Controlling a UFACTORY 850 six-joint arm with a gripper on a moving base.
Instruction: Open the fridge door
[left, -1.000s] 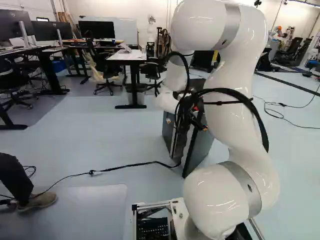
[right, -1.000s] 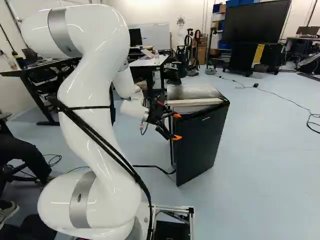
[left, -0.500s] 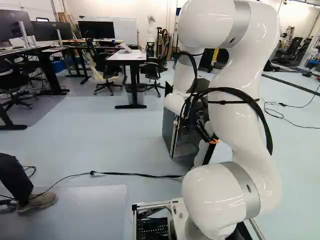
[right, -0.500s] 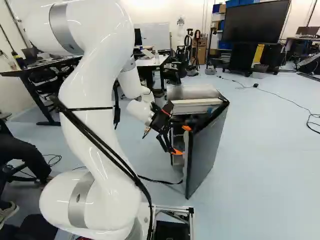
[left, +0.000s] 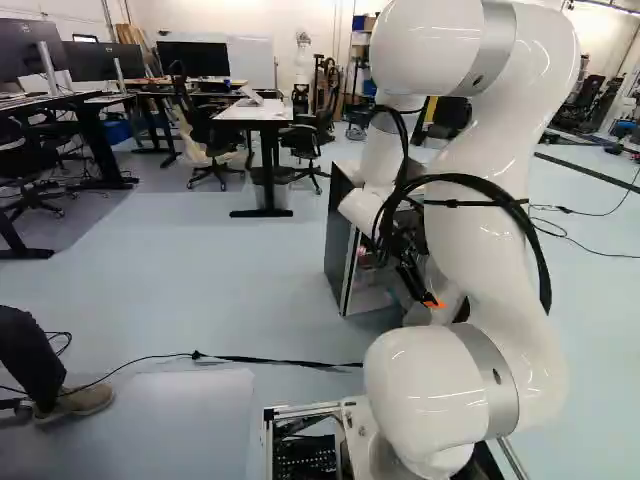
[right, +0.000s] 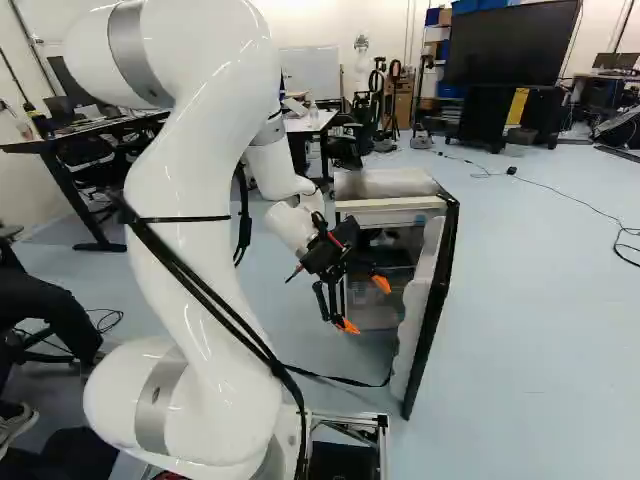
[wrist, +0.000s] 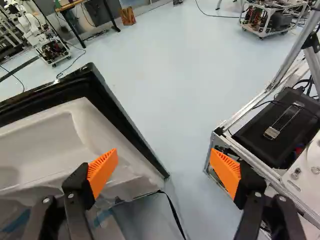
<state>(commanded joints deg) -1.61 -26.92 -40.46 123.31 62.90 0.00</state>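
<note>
Right base view shows the fridge (right: 385, 185) with its door (right: 412, 320) open. The door is hinged at the fridge's right side in this view, and from there it points out ahead of the fridge front, with the free edge toward the base (wrist: 280, 130). Its long axis stands upright. The white inner face turns to the opening of the fridge, and the outer face is turned away from it.

The gripper (right: 366, 305) is in front of the fridge opening, on the inner side of the door, and it is tilted down. In the wrist view the gripper (wrist: 165, 172) has its two fingers spread wide apart, and nothing is gripped by them. One orange pad (wrist: 102, 172) stands over the inner face of the door; if it touches there, I cannot tell. The other pad is on the side of the base.

The arm (right: 175, 250) reaches toward the fridge from the base. One black cable (right: 340, 379) lies on the floor ahead of the fridge, and passes near the lower end of the door. In the left base view, a table (left: 255, 113) stands behind the fridge and to its left.
</note>
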